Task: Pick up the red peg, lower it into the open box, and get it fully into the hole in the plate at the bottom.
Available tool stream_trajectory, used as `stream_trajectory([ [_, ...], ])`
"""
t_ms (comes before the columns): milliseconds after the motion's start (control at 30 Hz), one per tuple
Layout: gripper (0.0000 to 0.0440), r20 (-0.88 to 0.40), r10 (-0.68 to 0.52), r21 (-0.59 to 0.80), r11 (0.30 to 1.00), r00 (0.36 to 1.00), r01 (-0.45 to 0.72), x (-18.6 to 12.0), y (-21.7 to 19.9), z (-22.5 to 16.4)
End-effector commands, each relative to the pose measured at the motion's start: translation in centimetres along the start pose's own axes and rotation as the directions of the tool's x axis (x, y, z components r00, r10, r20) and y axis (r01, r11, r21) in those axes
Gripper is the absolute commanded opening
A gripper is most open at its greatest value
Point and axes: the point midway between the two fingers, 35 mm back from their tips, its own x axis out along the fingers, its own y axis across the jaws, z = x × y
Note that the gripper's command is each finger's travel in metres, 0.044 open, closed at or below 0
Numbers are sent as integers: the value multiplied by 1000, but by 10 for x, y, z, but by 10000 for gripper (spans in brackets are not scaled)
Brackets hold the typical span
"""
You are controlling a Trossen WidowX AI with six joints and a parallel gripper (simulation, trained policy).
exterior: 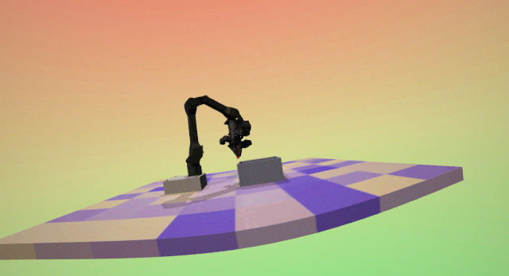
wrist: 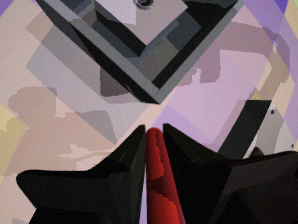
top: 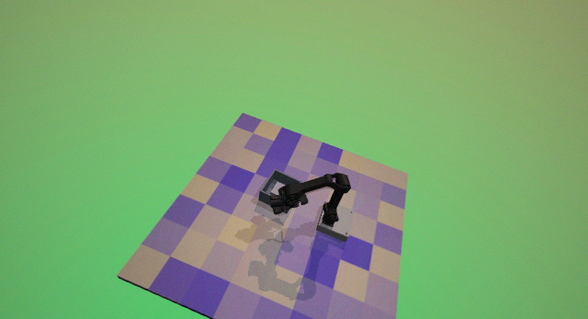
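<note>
My gripper (wrist: 154, 129) (exterior: 238, 149) (top: 278, 204) is shut on the red peg (wrist: 160, 175), which stands upright between the two black fingers. In the exterior view only the peg's red tip (exterior: 238, 157) shows below the fingers. I hold it in the air, just above rim height, beside the near corner of the open grey box (wrist: 120, 62) (exterior: 260, 171) (top: 266, 187). The pale plate (wrist: 162, 12) lies at the bottom of the box, and its dark hole (wrist: 145, 4) shows at the top edge of the wrist view.
The arm's grey base block (exterior: 184, 184) (top: 337, 228) stands on the purple and tan chequered floor (exterior: 346, 196), a short way from the box. The floor ends in open edges on all sides.
</note>
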Motion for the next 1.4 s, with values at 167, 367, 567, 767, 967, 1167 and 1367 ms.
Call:
stream_trajectory([
  [167,0,25,5,96,995,1000,-8,2,-3,40],
  [367,0,30,3,144,989,1000,-7,12,-6,67],
  [567,0,31,9,168,986,999,-14,28,-8,94],
  [767,0,19,24,166,986,1000,-26,45,-9,116],
  [967,0,-1,45,138,989,999,-45,63,-10,133],
  [1167,0,-28,72,93,993,997,-69,82,-8,140],
  [1367,48,-76,89,32,996,993,-86,101,-6,137],
])
